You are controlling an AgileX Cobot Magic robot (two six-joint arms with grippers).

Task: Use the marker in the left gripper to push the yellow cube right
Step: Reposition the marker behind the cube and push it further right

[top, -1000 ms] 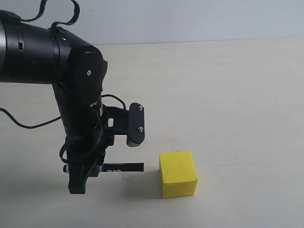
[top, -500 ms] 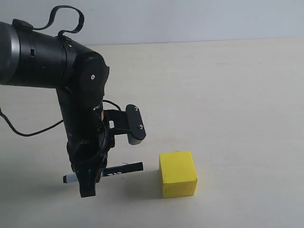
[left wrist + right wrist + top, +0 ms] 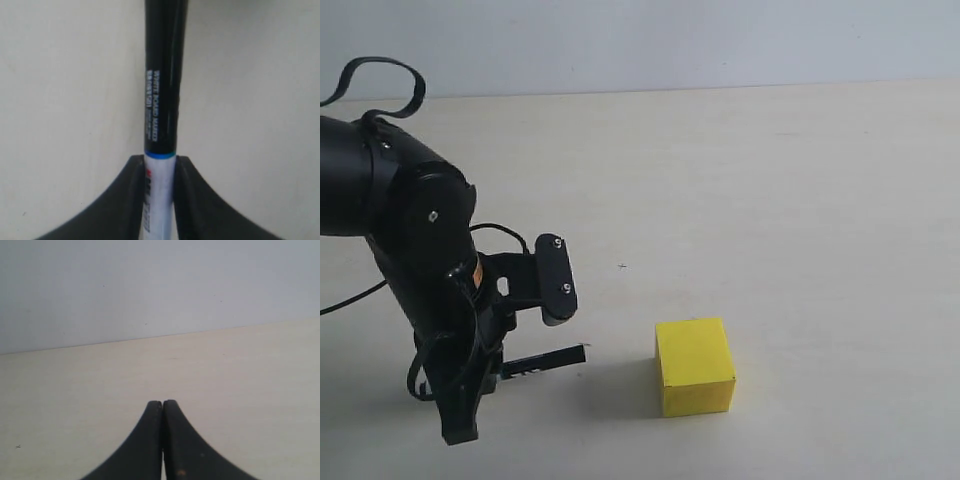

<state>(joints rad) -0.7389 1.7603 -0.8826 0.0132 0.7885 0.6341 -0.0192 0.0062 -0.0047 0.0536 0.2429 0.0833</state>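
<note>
The yellow cube (image 3: 694,366) rests on the pale table near the front, right of centre. My left gripper (image 3: 485,375) hangs low at the front left, shut on the marker (image 3: 545,360). The marker lies nearly level, its black cap pointing right toward the cube. A clear gap separates the cap's tip from the cube's left face. In the left wrist view the marker (image 3: 161,100) runs out from between the two black fingers (image 3: 134,200), white barrel clamped, black cap beyond. My right gripper (image 3: 162,404) is shut with nothing in it, over bare table; the exterior view does not show it.
The table top (image 3: 800,200) is pale beige and ends at a grey wall at the back. A black cable (image 3: 375,75) loops above the left arm. The cube casts a faint shadow to its left.
The left arm has swung left and lowered, carrying the marker with it. The gap between the cap's tip and the cube has widened. The cube has not moved.
</note>
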